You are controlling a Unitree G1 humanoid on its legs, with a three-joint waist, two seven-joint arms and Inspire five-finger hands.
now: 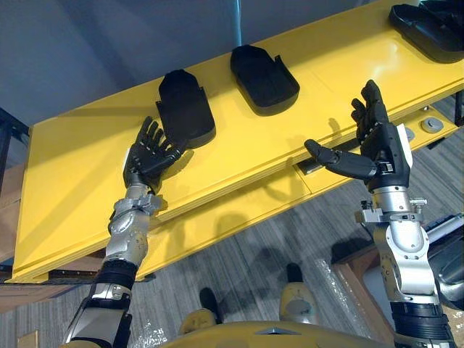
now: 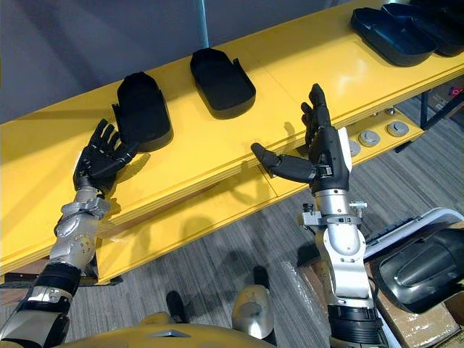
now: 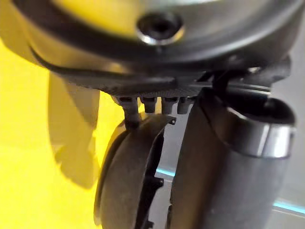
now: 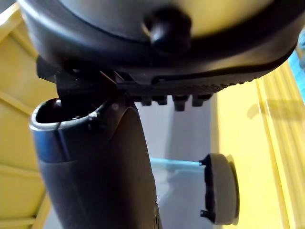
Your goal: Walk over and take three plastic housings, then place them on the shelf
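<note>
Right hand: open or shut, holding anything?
Open and empty: the right hand has straight fingers and its thumb spread sideways, with nothing in it, over the shelf.

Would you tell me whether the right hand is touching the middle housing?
Apart: the left eye view shows bare yellow shelf between right hand and middle housing.

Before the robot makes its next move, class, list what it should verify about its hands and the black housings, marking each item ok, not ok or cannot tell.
1. Left hand open, beside the nearest housing: ok.
2. Left hand in contact with that housing: cannot tell.
3. Right hand open and empty: ok.
4. Middle housing lying free on the yellow surface: ok.
5. Any housing already grasped: not ok, none is held.
6. Further housings at the surface's right end: ok.
</note>
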